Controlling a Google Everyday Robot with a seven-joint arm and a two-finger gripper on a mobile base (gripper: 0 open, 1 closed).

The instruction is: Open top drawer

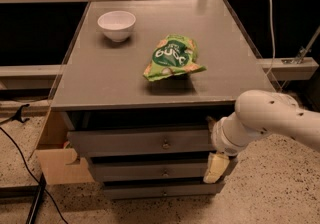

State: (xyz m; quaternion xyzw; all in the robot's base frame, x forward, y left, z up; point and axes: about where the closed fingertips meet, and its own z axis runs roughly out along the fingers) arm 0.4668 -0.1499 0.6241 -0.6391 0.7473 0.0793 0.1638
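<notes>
The top drawer (135, 142) is a wide grey front just under the table top, with a small brass knob (165, 143) at its centre. A dark gap shows between it and the table top. Two more grey drawer fronts with like knobs sit below it (150, 171). My gripper (216, 164) hangs at the end of the white arm (270, 118), which comes in from the right. It is at the right end of the drawer stack, level with the top and middle drawers, well right of the top knob.
On the grey table top (100, 78) stand a white bowl (116, 24) at the back left and a green snack bag (172, 58) in the middle. A cardboard box (55, 160) sits at the cabinet's left. Black cables (20, 148) lie on the speckled floor.
</notes>
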